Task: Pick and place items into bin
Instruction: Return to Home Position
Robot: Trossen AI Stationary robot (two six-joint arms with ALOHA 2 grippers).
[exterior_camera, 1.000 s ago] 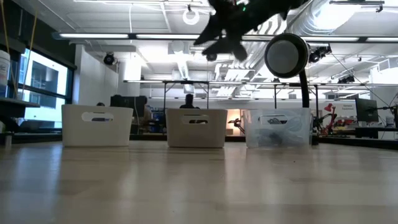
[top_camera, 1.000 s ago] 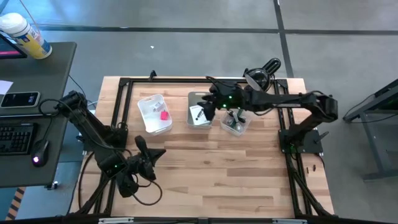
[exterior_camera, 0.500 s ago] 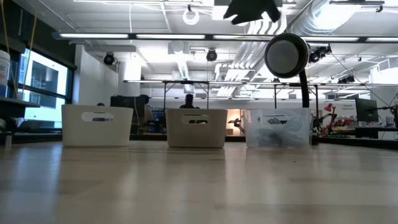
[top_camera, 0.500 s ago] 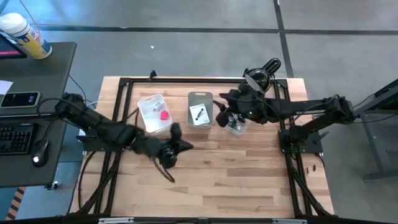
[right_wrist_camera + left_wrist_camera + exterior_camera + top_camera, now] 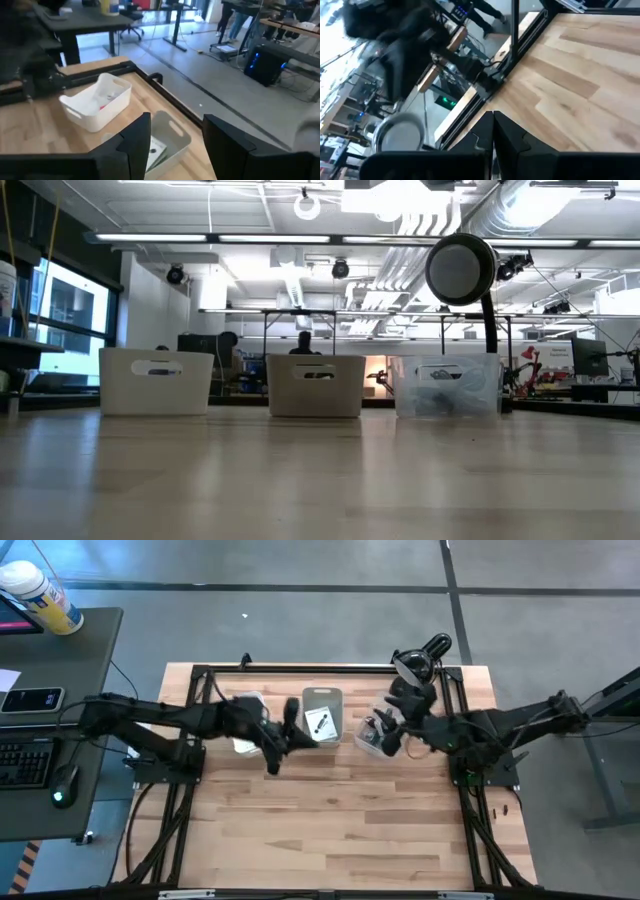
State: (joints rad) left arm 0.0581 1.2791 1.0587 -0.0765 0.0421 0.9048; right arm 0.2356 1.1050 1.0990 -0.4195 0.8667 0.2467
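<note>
— Gray bin (image 5: 322, 695), middle of the row: what's inside?
— White card (image 5: 320, 723) printed black, lying flat.
— And the grippers?
— Left gripper (image 5: 493, 119) hangs just beside that bin, fingers pressed together, empty. Right gripper (image 5: 176, 118) is by the clear bin (image 5: 370, 740), fingers partly open, holding nothing.

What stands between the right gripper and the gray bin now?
Nothing visible. The right gripper, open, hangs over the clear bin, next to the gray bin; no object shows in the gap between them. The left gripper is on the bin's other side.
</note>
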